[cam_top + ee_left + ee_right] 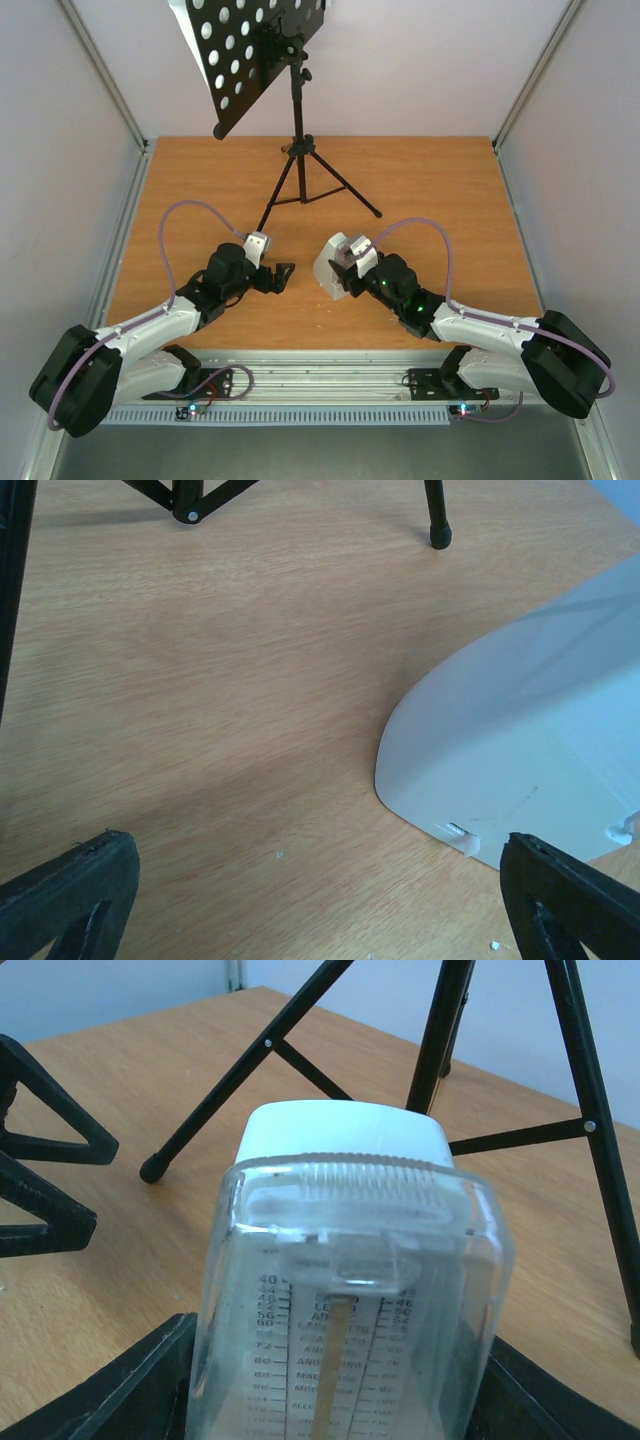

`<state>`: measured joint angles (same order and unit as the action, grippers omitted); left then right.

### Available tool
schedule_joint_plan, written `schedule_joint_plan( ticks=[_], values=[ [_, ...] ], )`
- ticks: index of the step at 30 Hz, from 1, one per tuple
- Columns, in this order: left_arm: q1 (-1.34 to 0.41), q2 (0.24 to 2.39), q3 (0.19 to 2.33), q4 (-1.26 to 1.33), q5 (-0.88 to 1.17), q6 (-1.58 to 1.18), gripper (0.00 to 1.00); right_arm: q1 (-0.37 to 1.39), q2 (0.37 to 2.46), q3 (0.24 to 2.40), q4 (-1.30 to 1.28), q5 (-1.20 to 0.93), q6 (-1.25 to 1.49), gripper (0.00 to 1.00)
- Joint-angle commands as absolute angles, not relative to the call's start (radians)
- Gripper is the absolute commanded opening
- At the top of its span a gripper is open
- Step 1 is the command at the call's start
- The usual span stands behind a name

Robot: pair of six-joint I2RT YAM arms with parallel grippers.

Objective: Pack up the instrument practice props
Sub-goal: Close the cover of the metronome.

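The white metronome (328,268) with its clear front cover (350,1290) lies tipped toward the wood, and I cannot tell whether it touches it. My right gripper (347,272) is shut on it, black fingers (130,1390) against both sides. My left gripper (283,275) stands open just left of the metronome's white body (530,730), fingertips (70,890) wide apart with only bare wood between them. The black tripod music stand (296,130) stands at the back, its round-holed desk (250,50) tilted. A white sheet of music (188,35) shows along the desk's far edge and through its holes.
The stand's tripod legs (320,195) spread over the back middle of the wooden table (450,200); one rubber foot (438,535) sits close ahead of my left gripper. Pale walls with metal frame posts (110,90) enclose the table on three sides.
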<state>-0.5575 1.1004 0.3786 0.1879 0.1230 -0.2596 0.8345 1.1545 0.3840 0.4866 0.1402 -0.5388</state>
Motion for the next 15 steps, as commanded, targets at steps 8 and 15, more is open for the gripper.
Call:
schedule_joint_plan(
  ticks=[8, 15],
  values=[
    [-0.554, 1.1, 0.38, 0.246, 0.12, -0.244, 0.99, 0.83, 1.188, 0.349, 0.568, 0.095, -0.603, 0.59],
    [-0.554, 1.095, 0.38, 0.244, 0.12, -0.242, 0.99, 0.83, 1.188, 0.332, 0.589, 0.116, -0.604, 0.61]
  ],
)
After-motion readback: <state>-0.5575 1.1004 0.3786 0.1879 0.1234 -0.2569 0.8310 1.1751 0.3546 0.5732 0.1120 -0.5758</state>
